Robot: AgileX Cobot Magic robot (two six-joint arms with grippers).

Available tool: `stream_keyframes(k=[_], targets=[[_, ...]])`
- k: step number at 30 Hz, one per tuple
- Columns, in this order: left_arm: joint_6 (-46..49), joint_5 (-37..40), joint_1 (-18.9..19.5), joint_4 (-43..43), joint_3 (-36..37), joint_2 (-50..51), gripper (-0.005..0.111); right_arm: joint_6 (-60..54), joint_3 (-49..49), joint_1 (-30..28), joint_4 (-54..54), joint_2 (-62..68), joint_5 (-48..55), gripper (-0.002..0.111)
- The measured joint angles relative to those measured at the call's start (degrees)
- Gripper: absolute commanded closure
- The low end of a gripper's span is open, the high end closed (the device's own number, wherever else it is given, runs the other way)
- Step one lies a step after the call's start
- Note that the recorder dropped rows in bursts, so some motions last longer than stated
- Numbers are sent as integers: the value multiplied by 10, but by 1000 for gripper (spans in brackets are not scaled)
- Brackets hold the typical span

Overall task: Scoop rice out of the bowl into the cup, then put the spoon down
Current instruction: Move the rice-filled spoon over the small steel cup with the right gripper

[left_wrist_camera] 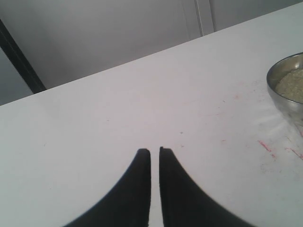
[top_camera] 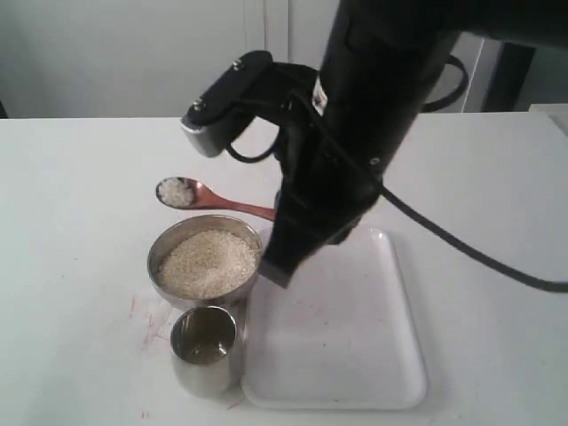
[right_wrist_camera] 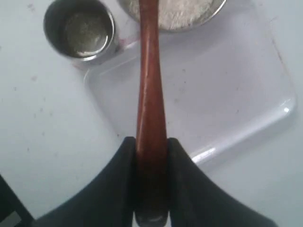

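Exterior: we see the spoon point(top_camera: 213, 199) behind the bowl point(top_camera: 158, 266), its scoop loaded with rice point(top_camera: 176, 192). The cup point(top_camera: 206, 348) sits just in front of the bowl, beside a white tray point(top_camera: 355, 355).
Left wrist: the left gripper point(left_wrist_camera: 151, 151) is slightly open and empty.
Right wrist: the right gripper point(right_wrist_camera: 150, 142) clamps the spoon handle.

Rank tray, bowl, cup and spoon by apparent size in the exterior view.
1. tray
2. bowl
3. cup and spoon: unsure. The spoon's handle end is hidden behind the right arm, and the cup looks nearer the camera.
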Motion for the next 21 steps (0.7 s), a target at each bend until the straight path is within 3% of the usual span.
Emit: stream_keyframes(k=[5,10,16,21], targets=[[0,0,0,0,0,0,92,0,94,2,23,-74,-8,108],[0,0,0,0,0,0,92,26,181,65,26,-136,-13,108],[0,0,0,0,0,0,92,77,205,122,-17,-139,-24,108],[0,0,0,0,0,0,92,99,207,134,-63,-128,-36,108]])
